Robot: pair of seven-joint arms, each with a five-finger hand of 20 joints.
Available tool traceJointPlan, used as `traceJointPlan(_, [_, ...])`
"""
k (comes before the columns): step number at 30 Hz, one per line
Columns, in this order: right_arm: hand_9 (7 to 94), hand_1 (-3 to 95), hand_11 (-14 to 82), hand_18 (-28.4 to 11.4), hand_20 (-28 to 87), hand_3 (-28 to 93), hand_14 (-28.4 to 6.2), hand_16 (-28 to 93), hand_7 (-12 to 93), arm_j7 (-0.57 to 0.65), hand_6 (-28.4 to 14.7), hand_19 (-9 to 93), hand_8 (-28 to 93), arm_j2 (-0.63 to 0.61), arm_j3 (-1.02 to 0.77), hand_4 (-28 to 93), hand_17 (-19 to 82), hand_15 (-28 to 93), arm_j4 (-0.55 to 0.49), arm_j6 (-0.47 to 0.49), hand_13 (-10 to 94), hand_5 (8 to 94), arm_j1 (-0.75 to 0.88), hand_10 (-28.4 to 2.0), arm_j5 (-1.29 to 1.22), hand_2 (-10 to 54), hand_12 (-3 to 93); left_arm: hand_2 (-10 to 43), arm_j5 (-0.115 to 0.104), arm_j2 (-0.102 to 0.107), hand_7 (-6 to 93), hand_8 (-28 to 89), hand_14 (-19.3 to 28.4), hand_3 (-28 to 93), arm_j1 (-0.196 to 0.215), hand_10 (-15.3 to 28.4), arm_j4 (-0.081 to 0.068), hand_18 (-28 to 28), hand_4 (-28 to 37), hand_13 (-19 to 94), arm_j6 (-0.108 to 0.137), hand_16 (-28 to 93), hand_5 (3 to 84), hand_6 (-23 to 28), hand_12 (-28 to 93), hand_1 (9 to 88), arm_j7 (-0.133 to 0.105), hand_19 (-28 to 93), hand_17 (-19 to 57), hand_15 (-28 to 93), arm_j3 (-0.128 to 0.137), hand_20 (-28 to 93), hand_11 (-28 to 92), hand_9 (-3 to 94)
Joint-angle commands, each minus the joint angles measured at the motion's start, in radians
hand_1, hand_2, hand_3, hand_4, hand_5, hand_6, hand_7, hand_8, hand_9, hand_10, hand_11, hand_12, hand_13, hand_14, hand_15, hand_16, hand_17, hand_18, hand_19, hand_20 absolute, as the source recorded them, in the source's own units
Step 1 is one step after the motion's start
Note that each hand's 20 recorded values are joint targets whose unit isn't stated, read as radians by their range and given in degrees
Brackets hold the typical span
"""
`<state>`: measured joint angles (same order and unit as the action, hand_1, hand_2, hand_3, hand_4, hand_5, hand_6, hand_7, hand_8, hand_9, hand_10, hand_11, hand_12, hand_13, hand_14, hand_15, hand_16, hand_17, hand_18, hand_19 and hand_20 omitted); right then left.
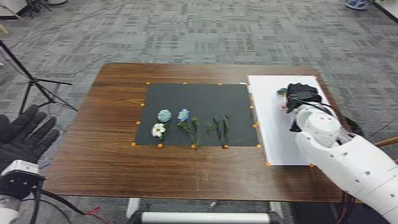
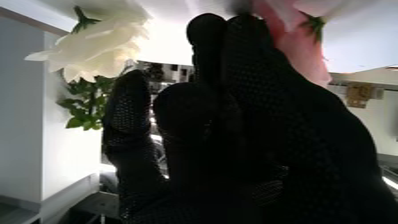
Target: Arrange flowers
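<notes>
The near edge of the counter [image 1: 169,191] lies at the front. The white board [image 1: 286,150] runs along the right edge, from the near part toward the far right corner. The left robot hand [image 1: 25,137] is positioned just outside the left edge, palm up, fingers straight and spread apart; nothing is held.

The black mat [image 1: 191,93] occupies the middle of the counter. Orange markers [image 1: 160,145] line the rims of mat and board. On the near half of the mat, the white flower [image 1: 158,130] lies toward the left edge of the counter. To its right lie the green sprigs [image 1: 187,129], then the thin stems [image 1: 226,130]. Just beyond the white flower lies the pale blue flower [image 1: 164,115], with the blue flower [image 1: 184,115] beside it.

The right robot hand [image 1: 303,95] is located over the far part of the board, near the far right corner; its fingers are curled closed. The cream flower [image 2: 99,42], with leaves [image 2: 84,102], and the pink flower [image 2: 302,50] are near its fingers. Contact cannot be determined.

Beyond the left edge stands a tripod [image 1: 33,77]; grey floor [image 1: 204,30] extends past the far edge.
</notes>
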<state>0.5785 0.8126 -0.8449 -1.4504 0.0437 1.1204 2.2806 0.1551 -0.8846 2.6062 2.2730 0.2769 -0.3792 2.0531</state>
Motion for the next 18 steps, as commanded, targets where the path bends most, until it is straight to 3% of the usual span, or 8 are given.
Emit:
traceJointPlan(1, [82.4,65.9,18.5,-23.5,42,66,-7.9,41,31,-0.003,0.5,79,3,-0.035,-0.027,-28,34,71,-0.112,-0.054,71,71.9,0.042,-7.1,0.020,-9.5,49.0,14.5,-0.004,-0.007,9.0,-6,13.0,69,0.015,11.7,0.008,11.4,-28.3,22,-0.009,0,35.9,7.2,14,23.7,-0.006,14,-3.3,19,0.006,12,11,29.6])
traceJointPlan(7, [82.8,65.5,18.8,-23.6,42,68,-8.0,42,32,0.003,0.2,79,4,-0.047,0.012,-28,34,71,-0.163,-0.099,71,72.3,0.026,-7.6,0.076,-9.5,50.0,14.5,-0.010,-0.003,8.9,-6,13.0,69,0.019,11.7,0.009,11.4,-28.3,22,-0.007,0,35.9,7.2,14,23.6,-0.011,14,-3.3,19,0.007,12,11,29.6])
traceJointPlan(9, [82.4,64.9,18.7,-23.6,42,69,-7.7,44,32,0.009,0.1,79,4,-0.036,-0.017,-28,34,70,-0.173,-0.020,71,72.1,0.032,-7.7,0.045,-9.5,50.1,14.5,-0.011,0.001,8.9,-6,13.0,69,0.016,11.7,0.008,11.4,-28.3,22,-0.006,0,35.8,7.2,14,23.6,-0.011,14,-3.3,19,0.005,12,11,29.6])
traceJointPlan(11, [74.7,62.1,14.0,-23.9,40,71,-6.9,45,25,0.020,-1.6,78,-2,-0.027,-0.038,-28,32,66,-0.180,0.033,68,66.9,0.039,-9.8,0.015,-9.5,38.0,14.5,-0.013,0.001,8.9,-6,12.9,69,0.017,11.7,0.009,11.4,-28.3,22,-0.004,0,35.9,7.2,14,23.7,-0.012,14,-3.4,19,0.005,12,11,29.6])
traceJointPlan(13, [63.2,59.5,16.9,-24.2,38,74,-7.0,43,20,-0.002,-3.2,78,-11,-0.030,-0.054,-28,31,66,-0.193,0.067,66,62.0,0.049,-13.7,-0.015,-9.5,19.8,14.5,-0.016,0.002,9.0,-6,12.9,69,0.020,11.7,0.009,11.4,-28.3,22,-0.001,0,35.8,7.2,14,23.7,-0.017,14,-3.3,19,0.006,12,11,29.6])
traceJointPlan(15, [59.3,58.6,15.8,-24.2,38,74,-6.9,43,17,-0.023,-4.2,77,-12,-0.036,-0.071,-28,31,66,-0.208,0.089,65,59.0,0.068,-14.4,-0.002,-9.5,16.3,14.5,-0.023,0.009,9.0,-6,13.0,69,0.026,11.7,0.009,11.4,-28.3,22,0.002,0,35.9,7.2,14,23.7,-0.024,14,-3.3,19,0.007,12,11,29.6])
traceJointPlan(16, [58.0,58.6,15.3,-24.2,37,74,-7.0,43,17,-0.045,-4.3,77,-12,-0.040,-0.082,-28,31,66,-0.214,0.095,65,57.5,0.075,-14.4,-0.006,-9.5,15.9,14.5,-0.015,-0.001,9.0,-6,13.0,69,0.018,11.7,0.010,11.4,-28.3,22,0.004,0,35.9,7.2,14,23.7,-0.014,14,-3.4,19,0.005,12,11,29.6])
traceJointPlan(18, [55.7,58.8,14.4,-24.0,37,74,-7.1,43,15,-0.065,-4.4,77,-12,-0.040,-0.093,-28,30,66,-0.225,0.121,64,55.3,0.083,-13.7,-0.004,-9.5,15.3,14.5,-0.018,-0.001,9.1,-6,13.0,69,0.019,11.7,0.010,11.4,-28.3,22,0.006,0,35.9,7.2,14,23.7,-0.016,14,-3.4,19,0.004,12,11,29.7])
